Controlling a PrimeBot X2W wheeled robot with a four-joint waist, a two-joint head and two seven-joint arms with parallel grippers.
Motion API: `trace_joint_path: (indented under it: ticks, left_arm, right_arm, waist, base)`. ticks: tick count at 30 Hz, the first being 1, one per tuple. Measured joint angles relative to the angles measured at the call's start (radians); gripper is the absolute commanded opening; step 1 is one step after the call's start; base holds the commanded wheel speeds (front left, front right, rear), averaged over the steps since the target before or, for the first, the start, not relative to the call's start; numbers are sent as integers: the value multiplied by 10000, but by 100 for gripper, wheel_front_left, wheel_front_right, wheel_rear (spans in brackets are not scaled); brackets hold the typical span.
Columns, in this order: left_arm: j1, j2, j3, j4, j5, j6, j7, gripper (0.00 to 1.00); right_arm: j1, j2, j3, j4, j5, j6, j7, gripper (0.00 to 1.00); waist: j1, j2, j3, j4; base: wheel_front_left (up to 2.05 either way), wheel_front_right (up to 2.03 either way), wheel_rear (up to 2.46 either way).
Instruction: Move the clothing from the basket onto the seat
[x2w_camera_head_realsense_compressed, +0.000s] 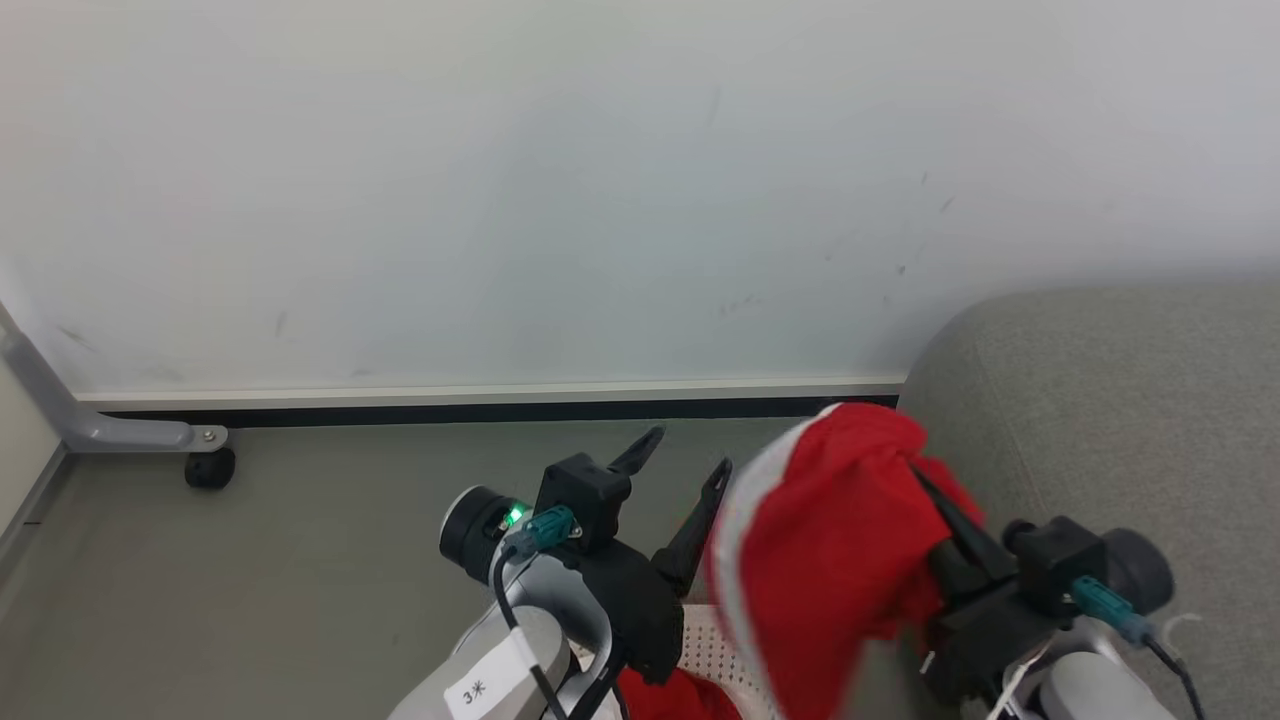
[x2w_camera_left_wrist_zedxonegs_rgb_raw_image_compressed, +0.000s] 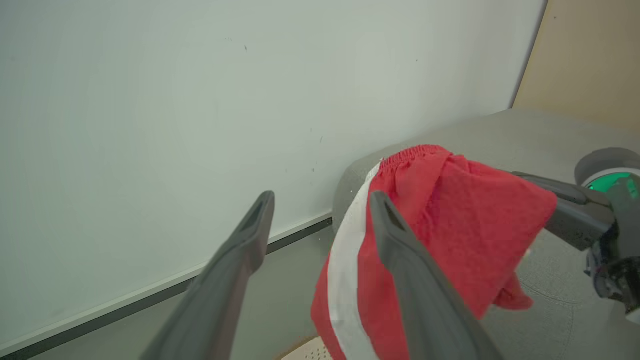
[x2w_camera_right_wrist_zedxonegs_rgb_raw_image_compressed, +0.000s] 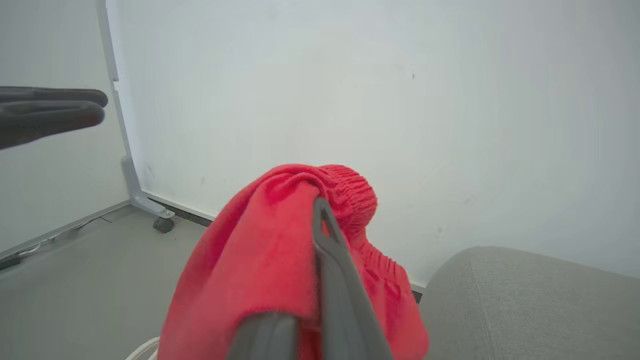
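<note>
My right claw (x2w_camera_head_realsense_compressed: 922, 478) grips the red shorts (x2w_camera_head_realsense_compressed: 820, 530), hanging them low and right in the head view, beside the grey sofa (x2w_camera_head_realsense_compressed: 1120, 400) and over the basket (x2w_camera_head_realsense_compressed: 712, 652), with my left claw (x2w_camera_head_realsense_compressed: 685, 460) spread wide just beside them.

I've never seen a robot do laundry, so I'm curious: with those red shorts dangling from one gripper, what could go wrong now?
The right gripper pinches only a bunched bit of the shorts, and the left gripper is open, so a slip would likely drop them on the basket or floor, short of the sofa. The hanging cloth is also close to the left gripper's finger and might snag when swung across.
</note>
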Motion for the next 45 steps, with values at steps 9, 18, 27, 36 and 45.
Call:
trace_joint_path:
  ticks: [9, 18, 27, 36, 45]
  left_arm:
    - [646, 90, -236, -320, 6, -104, -391, 100]
    - [1222, 109, -495, -612, 27, -188, -623, 100]
    - [1379, 117, -554, -890, 127, -178, -763, 100]
    - [1365, 144, -675, -1158, 483, -86, -817, 100]
    - [952, 391, -757, -1482, 782, -48, -802, 100]
  right_arm:
    - [692, -729, -673, -1354, -58, -575, 0, 0]
    - [1555, -1011, -1005, -2272, -196, -1055, 0, 0]
    - [2113, -1223, -1290, -3095, -274, -1231, 0, 0]
    - [2144, -1388, -1645, -3411, -190, -1315, 0, 0]
    - [472, -1601, -2123, -2821, 127, -1032, 46, 0]
  waist:
    - [0, 0, 86, -354]
    - [0, 0, 165, -907]
    - [0, 0, 341, -1863]
    - [-1, 0, 744, -2859]
    - [1, 0, 1731, -3271]
  base:
    - [0, 0, 0]
    - [0, 0, 0]
    - [0, 0, 0]
    - [0, 0, 0]
    - [0, 0, 0]
